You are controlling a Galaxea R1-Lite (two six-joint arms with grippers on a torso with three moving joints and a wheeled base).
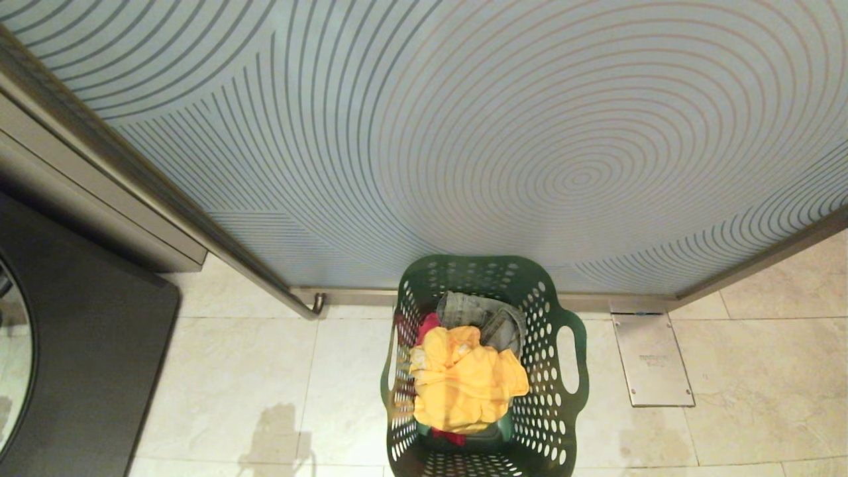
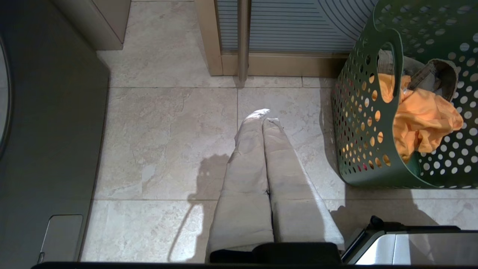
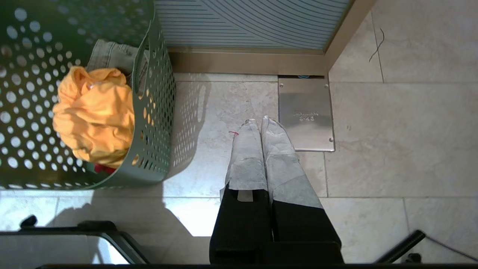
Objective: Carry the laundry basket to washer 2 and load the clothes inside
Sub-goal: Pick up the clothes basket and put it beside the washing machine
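The dark green laundry basket holding the clothes stands at six o'clock against the frosted ringed-pattern door, metal floor plate at four o'clock bearing unreadable writing, dark washer at nine o'clock, while left gripper and right gripper hang pressed closed, empty.

Both arms parked low, left claw & right claw pinched closed, empty.

You face a frosted door printed with concentric rings, filling the head view from 9 through 12 to 3 o'clock. Its steel pull bar slants from 10 o'clock down to centre. A steel floor plate lies at 4 o'clock at the door's foot, set flush in the pale tile floor.
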